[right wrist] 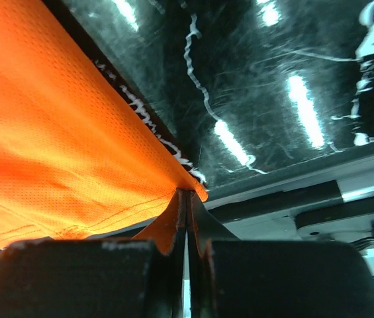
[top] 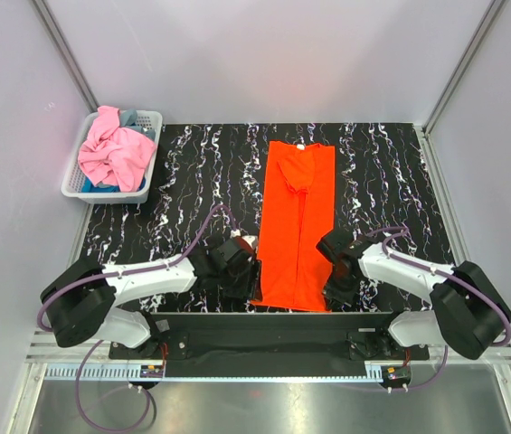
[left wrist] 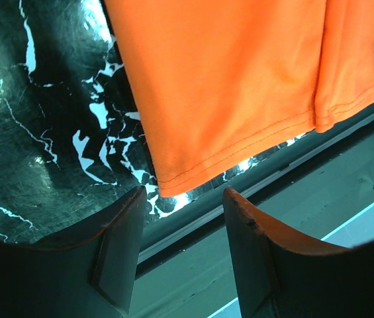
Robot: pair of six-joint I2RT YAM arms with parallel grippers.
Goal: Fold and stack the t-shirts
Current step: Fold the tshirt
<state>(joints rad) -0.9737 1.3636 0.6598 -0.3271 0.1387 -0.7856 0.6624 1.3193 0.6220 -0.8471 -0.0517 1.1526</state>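
At the table's [top: 192,172] near edge, the right gripper [right wrist: 187,197] pinches the orange t-shirt's [top: 298,226] right hem corner, while the left gripper [left wrist: 183,197] stands open just short of the left corner. The shirt lies mid-table as a long strip. Far left, the pink t-shirt [top: 110,154] and blue-grey t-shirt [top: 129,117] fill the basket [top: 72,187].

The top view looks steeply down from the near side over the whole table [top: 192,172]. Both wrist views sit low and close, sharing the near hem of the orange t-shirt [left wrist: 239,79], one at each corner.
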